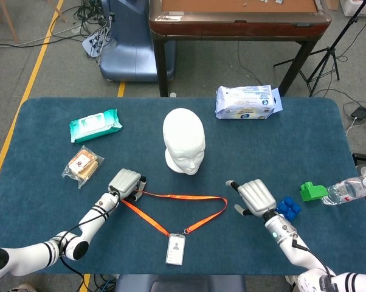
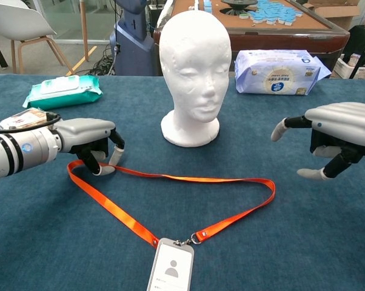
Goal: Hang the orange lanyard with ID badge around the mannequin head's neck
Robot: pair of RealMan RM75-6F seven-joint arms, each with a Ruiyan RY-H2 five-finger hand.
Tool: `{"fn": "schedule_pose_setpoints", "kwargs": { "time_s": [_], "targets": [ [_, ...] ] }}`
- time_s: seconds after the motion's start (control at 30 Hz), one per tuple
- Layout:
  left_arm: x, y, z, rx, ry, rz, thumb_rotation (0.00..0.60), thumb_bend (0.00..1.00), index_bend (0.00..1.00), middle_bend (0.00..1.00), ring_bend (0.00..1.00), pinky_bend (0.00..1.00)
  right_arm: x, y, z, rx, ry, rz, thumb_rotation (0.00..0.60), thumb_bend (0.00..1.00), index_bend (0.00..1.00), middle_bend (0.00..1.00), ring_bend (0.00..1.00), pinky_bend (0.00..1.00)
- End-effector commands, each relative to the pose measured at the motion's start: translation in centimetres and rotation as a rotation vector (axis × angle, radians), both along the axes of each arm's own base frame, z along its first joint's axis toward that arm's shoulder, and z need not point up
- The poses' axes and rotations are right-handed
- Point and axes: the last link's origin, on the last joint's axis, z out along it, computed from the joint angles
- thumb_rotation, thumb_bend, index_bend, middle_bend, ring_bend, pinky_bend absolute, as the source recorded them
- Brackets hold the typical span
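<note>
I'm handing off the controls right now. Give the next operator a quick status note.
Left hand: fingers curled down on the left end of the orange lanyard; whether it is actually gripped is unclear.
Right hand: open, holding nothing, apart from the strap's right bend.
Lanyard lies flat on the table in front of the mannequin head; ID badge nearest the robot.
Done: nothing hung.
Left: lift the loop over the head.
</note>
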Motion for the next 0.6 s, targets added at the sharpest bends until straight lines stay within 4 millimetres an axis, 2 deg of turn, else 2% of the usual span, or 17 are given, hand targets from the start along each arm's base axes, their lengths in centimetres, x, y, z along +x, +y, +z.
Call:
{"fn": "schedule_pose_setpoints", "kwargs": {
  "time_s": [0.03, 0.23, 0.6],
  "targets": [
    [0.0, 0.0, 0.0, -0.003, 0.002, 0.000, 0.600, 0.36, 0.60, 1.00, 1.00, 1.00, 0.5, -0.5, -1.1, 0.013, 0.007, 0.003, 0.600, 0.32, 0.30, 1.00, 1.00, 1.00],
    [0.2, 0.0, 0.1, -0.002, 0.000, -0.003, 0.600, 0.36, 0.59, 1.00, 1.00, 1.00, 1.3, -1.4, -3.1, 0.025, 0.014, 0.013, 0.600, 0.32, 0.39, 1.00, 1.00, 1.00],
    [0.2, 0.3, 0.5, 0.001, 0.007, 0.021, 0.600, 0.36, 0.57, 1.00, 1.00, 1.00, 2.6, -2.9, -6.1, 0.026, 0.036, 0.008, 0.600, 0.28, 0.42, 1.00, 1.00, 1.00]
  ]
}}
